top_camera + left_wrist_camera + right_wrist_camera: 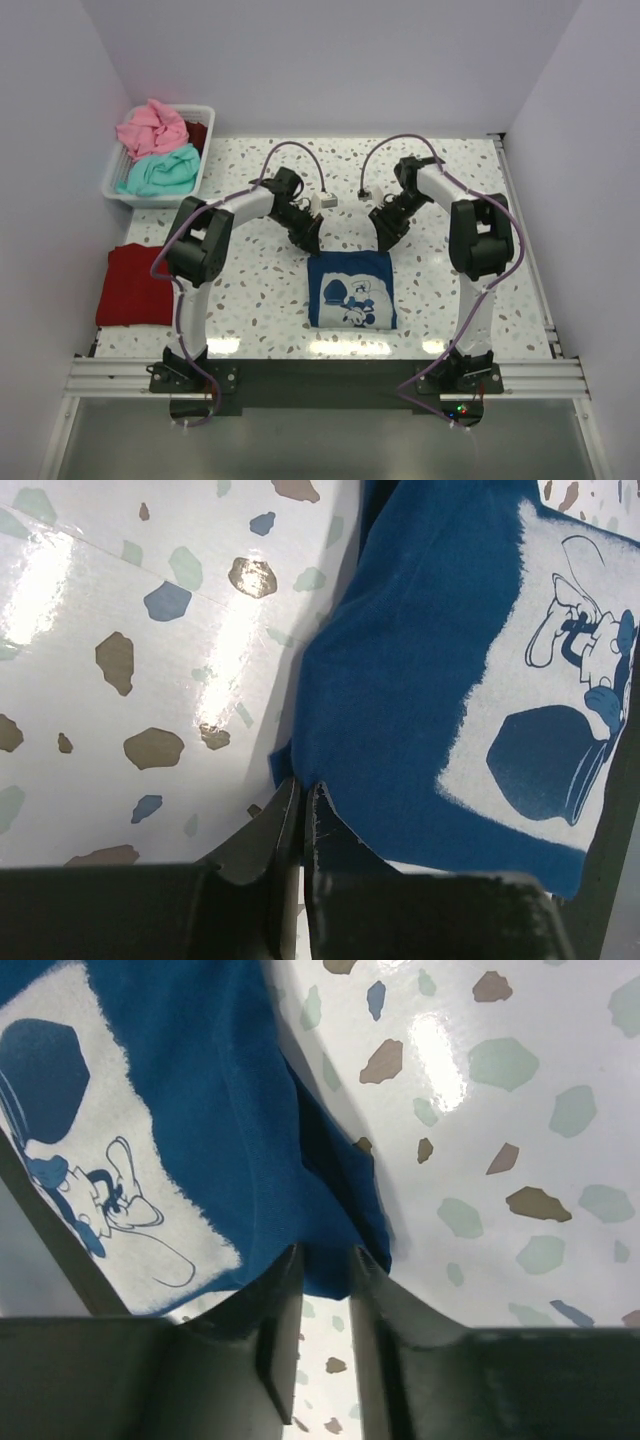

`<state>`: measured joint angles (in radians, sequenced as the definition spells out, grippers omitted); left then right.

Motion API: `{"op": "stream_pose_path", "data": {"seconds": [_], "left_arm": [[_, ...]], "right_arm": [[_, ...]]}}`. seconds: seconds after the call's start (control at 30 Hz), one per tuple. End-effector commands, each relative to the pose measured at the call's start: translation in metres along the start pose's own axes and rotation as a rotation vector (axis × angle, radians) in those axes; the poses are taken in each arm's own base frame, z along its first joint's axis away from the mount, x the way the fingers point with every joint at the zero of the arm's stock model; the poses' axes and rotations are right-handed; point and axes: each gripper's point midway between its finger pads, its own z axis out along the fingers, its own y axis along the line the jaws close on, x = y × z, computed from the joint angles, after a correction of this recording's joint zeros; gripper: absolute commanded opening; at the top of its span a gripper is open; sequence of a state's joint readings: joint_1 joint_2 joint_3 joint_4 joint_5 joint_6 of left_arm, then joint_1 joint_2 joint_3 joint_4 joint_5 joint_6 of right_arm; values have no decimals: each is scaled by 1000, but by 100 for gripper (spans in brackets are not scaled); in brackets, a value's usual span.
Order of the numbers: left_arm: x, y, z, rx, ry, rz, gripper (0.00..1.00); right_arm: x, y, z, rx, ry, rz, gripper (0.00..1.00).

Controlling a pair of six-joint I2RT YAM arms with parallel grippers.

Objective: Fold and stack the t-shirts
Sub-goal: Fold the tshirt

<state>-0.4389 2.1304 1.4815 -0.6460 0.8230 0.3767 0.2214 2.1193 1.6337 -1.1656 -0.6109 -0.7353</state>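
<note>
Apparently left claw (301,786) clenched on navy tee (400,680) edge, right claw (325,1256) grip unclear

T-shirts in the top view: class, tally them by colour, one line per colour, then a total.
Navy blue t-shirt: 1
Dark red t-shirt: 1
Pink t-shirt: 1
Teal t-shirt: 1
Total: 4
A dark red patch in the basket is too hidden to count.

Robot lab cell: plain white walls (330,60), aluminium rail (320,378), speckled table (450,300)
</note>
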Motion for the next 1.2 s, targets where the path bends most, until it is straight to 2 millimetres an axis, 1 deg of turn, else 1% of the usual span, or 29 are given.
{"op": "stream_pose_path", "data": {"seconds": [0.0,0.03,0.07,0.1,0.13,0.17,0.2,0.23,0.27,0.3,0.33,0.37,0.4,0.43,0.5,0.57,0.6,0.67,0.7,0.73,0.77,0.8,0.83,0.87,0.93,0.97,1.03,1.1,1.17], "left_arm": [[-13,4,-3,13,-36,18,2],[-13,8,-4,3,-35,15,0],[-14,12,-6,-11,-38,23,0],[-16,21,-10,-43,-40,25,0],[-15,28,-11,-59,-40,26,0],[-21,35,-14,-81,-48,41,0],[-22,44,-18,-112,-44,40,0],[-20,52,-16,-122,-36,36,0],[-27,57,-19,-136,-43,52,0],[-27,62,-20,-147,-35,50,0],[-24,68,-15,-147,-26,44,0],[-31,72,-17,-157,-33,58,0],[-31,77,-16,-172,-28,59,0],[-29,82,-13,-181,-24,54,0],[-36,94,-15,-229,-35,70,0],[-38,107,-16,-266,-44,54,0],[-41,107,-19,-268,-52,54,0],[-42,107,-17,-251,-53,45,0],[-40,105,-16,-241,-50,41,0],[-41,103,-17,-237,-55,44,0],[-38,101,-16,-231,-50,36,0],[-39,99,-19,-230,-59,42,0],[-38,98,-18,-228,-58,40,0],[-34,96,-17,-224,-54,32,0],[-35,94,-18,-224,-61,36,0],[-33,93,-17,-221,-60,32,0],[-36,92,-19,-221,-67,37,0],[-38,93,-19,-223,-74,39,0],[-41,92,-19,-220,-81,39,0]], "right_arm": [[-4,-1,-8,23,-9,-43,26],[-4,0,-9,18,-12,-45,17],[-6,0,-9,18,-15,-53,2],[-8,-2,-11,28,-21,-51,0],[-14,-8,-12,57,-34,-67,0],[-17,-13,-14,79,-42,-75,0],[-21,-17,-15,100,-54,-66,0],[-30,-26,-17,139,-84,-81,0],[-32,-33,-17,167,-83,-81,0],[-35,-37,-17,179,-89,-74,0],[-41,-44,-15,193,-95,-76,0],[-42,-50,-13,202,-92,-69,0],[-43,-56,-14,222,-89,-61,0],[-48,-64,-13,252,-98,-70,0],[-48,-82,-13,321,-90,-61,0],[-59,-95,-16,371,-118,-65,0],[-56,-95,-11,354,-110,-51,0],[-61,-86,-17,317,-112,-33,0],[-59,-83,-19,294,-112,-13,5],[-62,-69,-24,238,-117,3,12],[-61,-64,-27,211,-118,16,26],[-59,-63,-32,191,-125,47,32],[-64,-59,-40,174,-143,51,36],[-61,-48,-43,120,-148,83,42],[-59,-41,-48,68,-162,123,44],[-53,-28,-47,12,-143,149,47],[-45,-14,-42,-54,-112,179,48],[-42,-7,-37,-79,-94,188,51],[-36,-9,-29,-70,-79,199,52]]}}
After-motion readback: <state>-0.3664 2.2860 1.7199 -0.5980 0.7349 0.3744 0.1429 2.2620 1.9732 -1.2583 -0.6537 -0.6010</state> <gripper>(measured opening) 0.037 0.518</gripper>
